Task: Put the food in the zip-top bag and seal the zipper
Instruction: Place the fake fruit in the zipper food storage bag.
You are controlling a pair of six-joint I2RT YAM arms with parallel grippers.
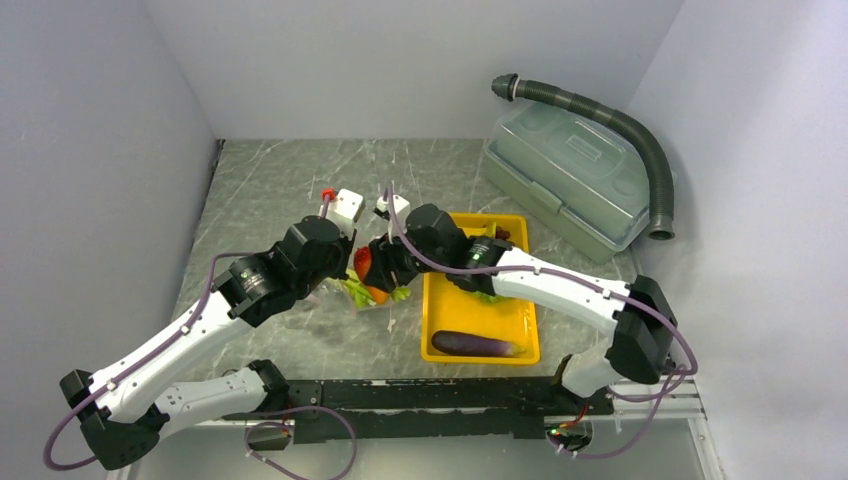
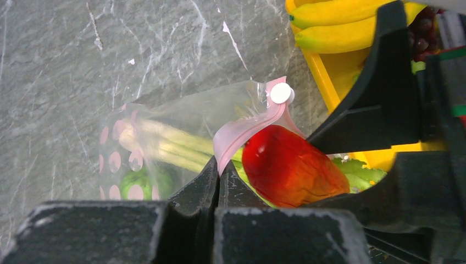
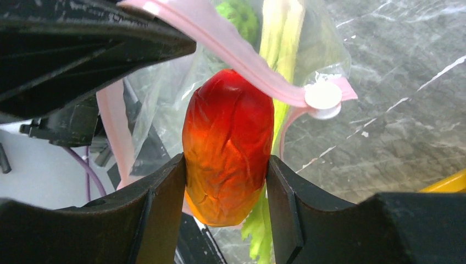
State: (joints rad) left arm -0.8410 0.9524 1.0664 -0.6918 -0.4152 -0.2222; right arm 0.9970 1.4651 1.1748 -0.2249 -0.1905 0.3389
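Pinches the red pepper (image 3: 228, 146) in the right pincer (image 3: 225, 165), long axis pointing left into the zip-top bag (image 2: 181, 118), mouth lifted by its zipper (image 2: 242, 132) in the pressed-together left pincer (image 2: 218, 170).

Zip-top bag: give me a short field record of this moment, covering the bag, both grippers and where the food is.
bag: zip-top bag held up by the left gripper, mouth open
zipper: zipper unsealed
left gripper: left gripper shut on the zipper strip, holding the mouth up
right gripper: right gripper shut on the red pepper, at the bag mouth
inside bag: green leafy stalks
on yellow tray: eggplant, bananas, dark red grapes
step: loading, not sealed
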